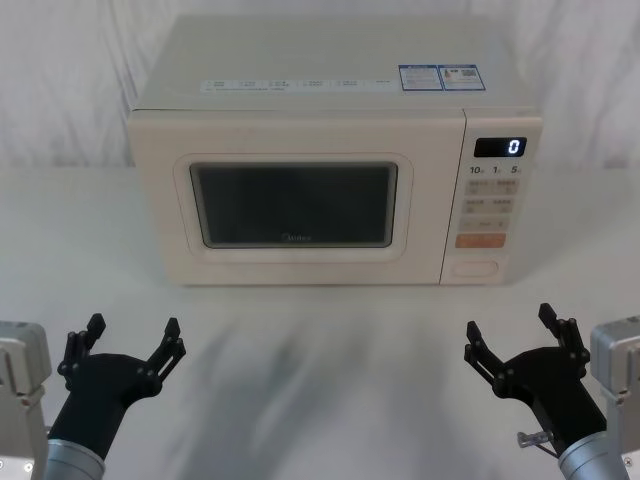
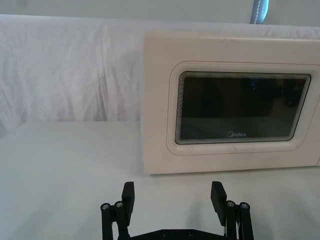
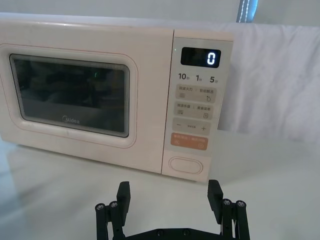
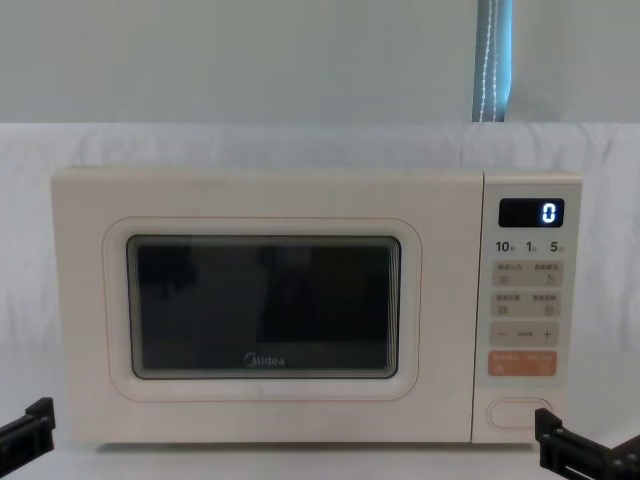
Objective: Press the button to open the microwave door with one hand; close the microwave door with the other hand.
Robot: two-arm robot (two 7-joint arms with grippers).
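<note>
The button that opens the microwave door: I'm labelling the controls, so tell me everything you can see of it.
The button is a wide cream pill shape with a thin outlined rim and no print, seemingly smooth plastic. It sits lowest on the control panel, just under the orange key, and is the largest key there. Nothing touches it. The right gripper hovers open in front of the microwave, apart from it. The microwave door beside the panel is shut.

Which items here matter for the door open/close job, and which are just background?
Job:
the button, bottom of the control panel
the microwave door, shut
left gripper, open, near left
right gripper, open, near right

Background:
orange key
display reading 0
white cloth behind
</note>
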